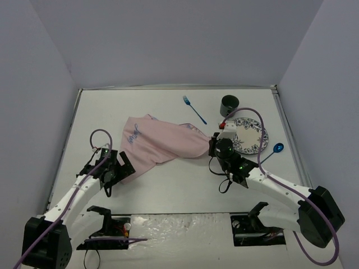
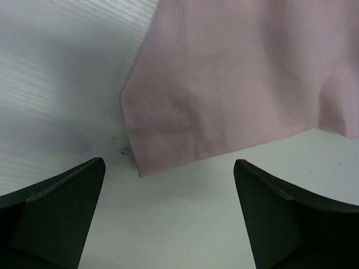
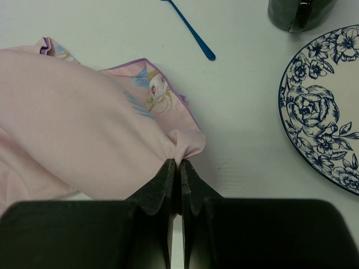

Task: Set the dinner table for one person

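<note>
Right end effector [image 3: 179, 163] grips the pink cloth [image 3: 84, 123] beside the plate [image 3: 322, 112], left end effector [image 2: 169, 162] hangs released over the cloth corner farthest from it; spreading it on the counter [image 1: 168, 193] beneath probably needs that corner grasped next.

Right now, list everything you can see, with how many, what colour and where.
table: 1, white, under everything
cloth: 1, pink, rumpled in the middle of the table
fork: 1, blue, far side, beyond the cloth
cup: 1, dark green, far right, beyond the plate
plate: 1, white with blue flowers, right of the cloth
spoon: 1, blue, right of the plate
left gripper: 1, black, open, at the cloth's near left corner
right gripper: 1, black, shut on the cloth's right edge
</note>
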Available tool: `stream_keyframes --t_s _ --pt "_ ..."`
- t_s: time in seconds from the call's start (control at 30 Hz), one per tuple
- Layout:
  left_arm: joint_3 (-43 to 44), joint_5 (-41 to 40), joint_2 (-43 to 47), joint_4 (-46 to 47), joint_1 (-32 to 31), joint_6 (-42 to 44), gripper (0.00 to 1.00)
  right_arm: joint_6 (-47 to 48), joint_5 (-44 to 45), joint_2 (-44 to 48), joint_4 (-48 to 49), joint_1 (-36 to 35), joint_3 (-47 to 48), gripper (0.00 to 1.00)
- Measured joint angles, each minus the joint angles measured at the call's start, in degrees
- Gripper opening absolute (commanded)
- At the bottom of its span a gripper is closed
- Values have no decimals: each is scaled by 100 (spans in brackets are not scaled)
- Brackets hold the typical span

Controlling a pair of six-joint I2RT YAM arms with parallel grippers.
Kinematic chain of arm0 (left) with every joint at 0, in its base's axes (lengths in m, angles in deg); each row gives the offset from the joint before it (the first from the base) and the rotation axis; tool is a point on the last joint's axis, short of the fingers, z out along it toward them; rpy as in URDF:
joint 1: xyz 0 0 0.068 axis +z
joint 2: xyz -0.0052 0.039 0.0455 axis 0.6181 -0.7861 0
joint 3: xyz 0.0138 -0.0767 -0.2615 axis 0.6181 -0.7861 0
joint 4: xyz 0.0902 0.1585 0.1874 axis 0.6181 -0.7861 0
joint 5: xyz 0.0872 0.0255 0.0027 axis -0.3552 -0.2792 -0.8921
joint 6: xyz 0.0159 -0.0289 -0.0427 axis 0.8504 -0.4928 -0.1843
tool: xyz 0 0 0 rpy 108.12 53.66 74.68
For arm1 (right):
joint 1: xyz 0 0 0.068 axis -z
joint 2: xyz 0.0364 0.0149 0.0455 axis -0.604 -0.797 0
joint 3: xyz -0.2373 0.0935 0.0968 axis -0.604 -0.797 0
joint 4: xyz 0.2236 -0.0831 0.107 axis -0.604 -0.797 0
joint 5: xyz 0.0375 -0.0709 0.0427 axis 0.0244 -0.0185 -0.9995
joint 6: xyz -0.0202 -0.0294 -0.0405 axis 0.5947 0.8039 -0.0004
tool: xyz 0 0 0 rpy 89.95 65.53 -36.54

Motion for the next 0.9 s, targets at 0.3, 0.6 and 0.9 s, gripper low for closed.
stream_keyframes --t_s 0.3,0.6,0.9 --pt "-46 -310 -706 655 -405 -417 86 -105 -141 0 -23 0 -9 0" --pt "-132 -768 -823 908 -430 -640 32 -179 -234 138 -24 0 -104 0" --pt "36 -871 -980 591 -430 -649 0 -141 -192 277 -354 0 -45 0"
